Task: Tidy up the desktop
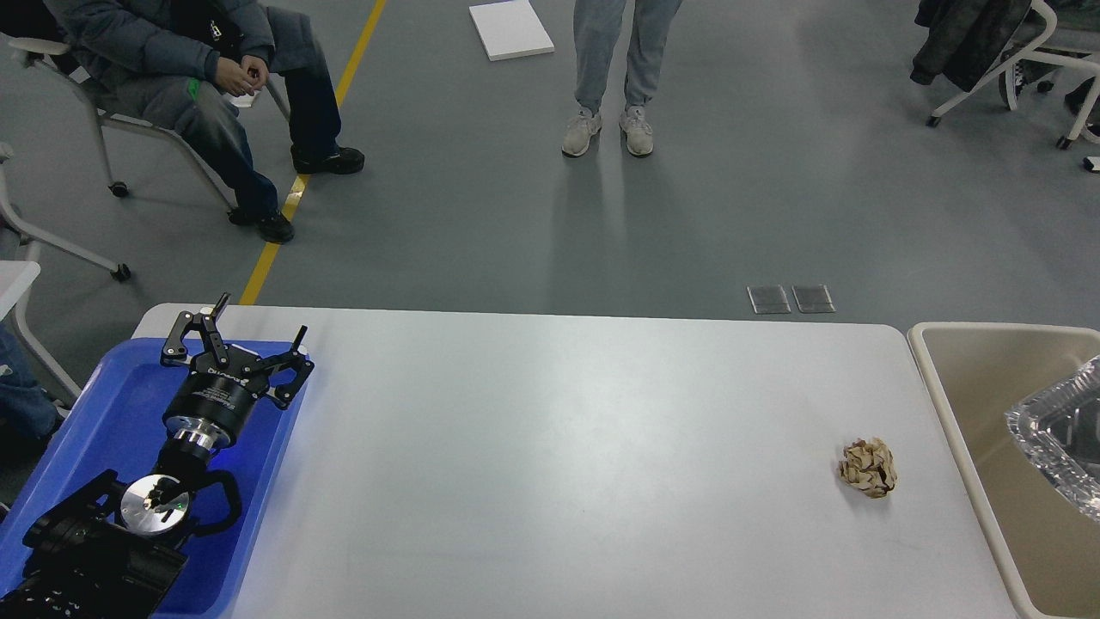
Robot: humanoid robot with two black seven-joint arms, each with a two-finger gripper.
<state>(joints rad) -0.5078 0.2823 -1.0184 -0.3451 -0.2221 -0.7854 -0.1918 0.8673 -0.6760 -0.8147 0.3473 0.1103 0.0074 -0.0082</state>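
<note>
The desktop (559,447) is a wide light grey-white tabletop. A crumpled brown paper ball (868,467) lies on it near the right end. My left gripper (262,316) is open and empty, hovering over the far end of a blue tray (103,421) at the table's left end, far from the paper ball. A clear plastic container (1061,438) shows at the right edge over the beige bin (971,370); what holds it is out of view. My right gripper is not in view.
A seated person (172,69) is at the far left and a standing person (610,77) is beyond the table's far edge. Chairs stand at the far right (988,52). A white board (510,28) lies on the floor.
</note>
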